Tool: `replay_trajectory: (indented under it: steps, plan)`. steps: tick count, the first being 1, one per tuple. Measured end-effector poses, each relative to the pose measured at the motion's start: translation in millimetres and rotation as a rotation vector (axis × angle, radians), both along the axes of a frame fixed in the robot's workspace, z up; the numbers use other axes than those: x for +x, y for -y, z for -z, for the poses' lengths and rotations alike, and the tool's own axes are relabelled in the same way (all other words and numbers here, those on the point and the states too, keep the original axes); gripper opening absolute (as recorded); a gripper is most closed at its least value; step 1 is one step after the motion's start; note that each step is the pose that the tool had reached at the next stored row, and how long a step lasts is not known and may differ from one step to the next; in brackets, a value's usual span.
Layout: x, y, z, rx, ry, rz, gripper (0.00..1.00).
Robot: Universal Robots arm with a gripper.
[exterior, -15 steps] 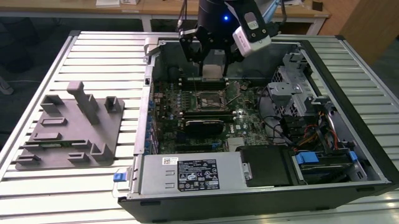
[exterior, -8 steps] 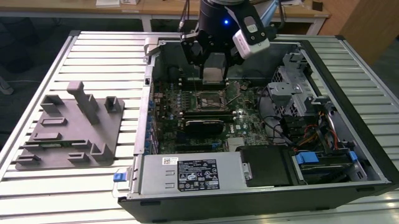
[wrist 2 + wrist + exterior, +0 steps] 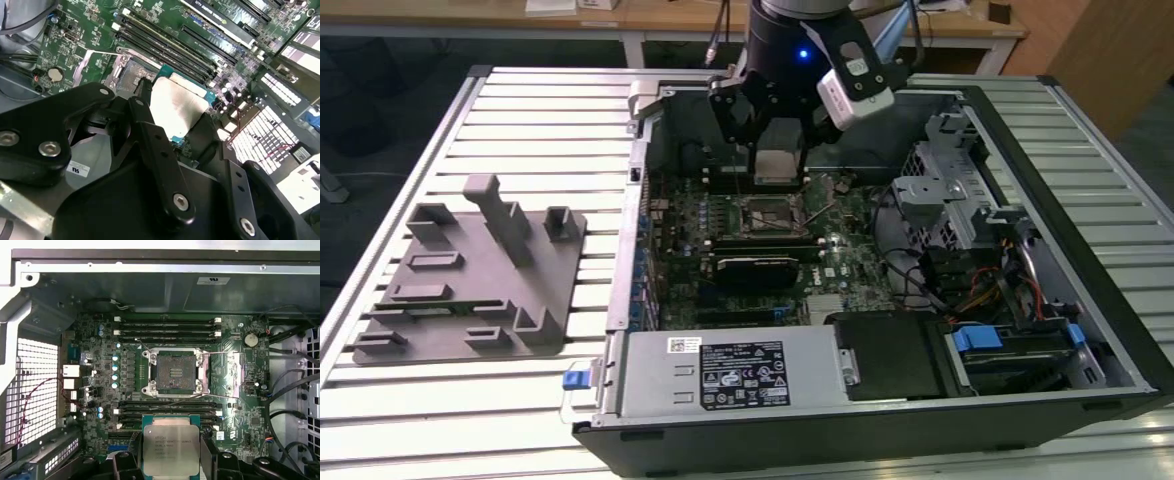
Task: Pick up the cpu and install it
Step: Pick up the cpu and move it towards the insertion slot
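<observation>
Slatted metal table (image 3: 520, 120) under open computer case (image 3: 854, 440); grey holder block (image 3: 467, 290) beside case, on exterior view's left. Inside case: green motherboard (image 3: 854, 265), grey labelled box (image 3: 720, 372), cables. Exterior view: gripper (image 3: 777, 160) over board, clamped on cpu (image 3: 171, 450), chip raised above board. First wrist view: bare open socket (image 3: 174, 371) just beyond held cpu; second wrist view: black fingers (image 3: 150, 135) pressing opposite cpu edges.
</observation>
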State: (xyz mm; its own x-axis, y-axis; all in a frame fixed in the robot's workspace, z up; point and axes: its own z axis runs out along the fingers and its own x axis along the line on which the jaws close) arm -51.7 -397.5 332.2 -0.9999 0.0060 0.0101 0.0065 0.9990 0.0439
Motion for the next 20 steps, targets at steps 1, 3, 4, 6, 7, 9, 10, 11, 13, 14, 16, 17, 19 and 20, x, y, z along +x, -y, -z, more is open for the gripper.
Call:
replay_trajectory:
  steps: [1, 3, 4, 6, 7, 9, 10, 11, 13, 14, 16, 17, 19, 20]
  plan:
    - [0.3, -0.7, 1.6, -0.0022, -0.0001, 0.000, 0.54]
    - [0.8, -2.2, 5.3, -0.0060, -0.0001, 0.000, 0.54]
    - [1.1, -2.7, 7.1, -0.0077, -0.0002, 0.000, 0.54]
    - [1.7, -3.8, 10.6, -0.0106, -0.0003, 0.000, 0.54]
    - [2.0, -4.3, 12.3, -0.0121, -0.0004, 0.000, 0.54]
    - [3.0, -5.3, 16.1, -0.0149, -0.0003, 0.000, 0.54]
    - [3.5, -5.9, 17.9, -0.0162, -0.0004, 0.000, 0.54]
    - [4.0, -6.4, 19.7, -0.0175, -0.0005, 0.000, 0.54]
    - [4.9, -7.3, 23.2, -0.0198, -0.0008, 0.000, 0.54]
    - [5.4, -7.9, 24.9, -0.0207, -0.0010, 0.000, 0.54]
    - [6.5, -9.0, 28.2, -0.0225, -0.0015, 0.000, 0.54]
    - [7.2, -9.6, 29.8, -0.0236, -0.0019, 0.000, 0.54]
    - [8.5, -10.7, 32.2, -0.0242, -0.0027, 0.000, 0.54]
    - [9.2, -11.3, 33.2, -0.0244, -0.0031, 0.000, 0.54]
